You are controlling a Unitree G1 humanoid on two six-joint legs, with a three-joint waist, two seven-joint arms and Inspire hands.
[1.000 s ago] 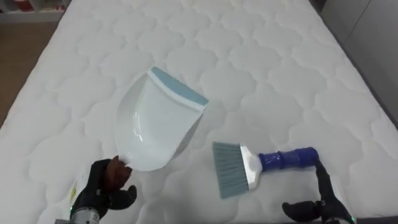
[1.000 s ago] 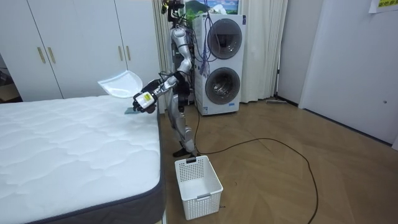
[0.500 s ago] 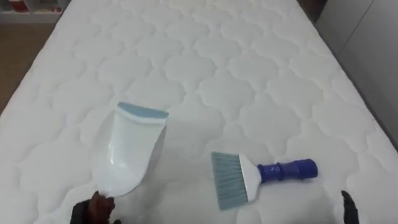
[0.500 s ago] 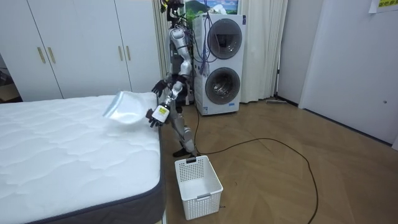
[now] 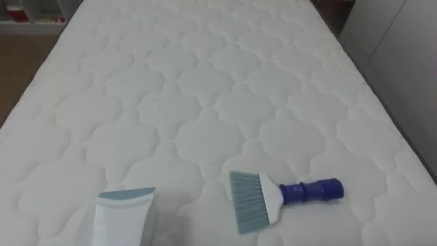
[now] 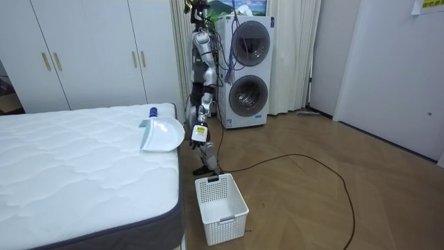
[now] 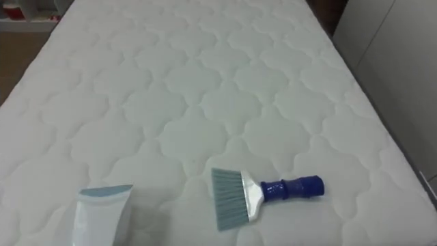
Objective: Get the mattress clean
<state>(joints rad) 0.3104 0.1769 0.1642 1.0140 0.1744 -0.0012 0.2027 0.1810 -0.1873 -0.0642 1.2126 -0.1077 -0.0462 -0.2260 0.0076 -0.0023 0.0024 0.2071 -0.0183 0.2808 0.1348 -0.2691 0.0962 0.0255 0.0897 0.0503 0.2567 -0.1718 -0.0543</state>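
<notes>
Standing at the bed's (image 6: 83, 167) corner, with stacked washers (image 6: 246, 62) behind it, the robot has its left hand (image 6: 197, 133) at the handle end of a white dustpan (image 6: 163, 134) at the mattress edge. From the room I cannot tell whether the fingers grasp it. A yellow sheet (image 6: 420, 5) on the far wall is too small to read. The eye views add the brush (image 5: 283, 197) lying flat on the quilting, bristles toward the robot's left and blue handle to its right, apart from the dustpan's blue-grey lip. The room view adds a white basket (image 6: 220, 201) on the floor near the bed's corner.
</notes>
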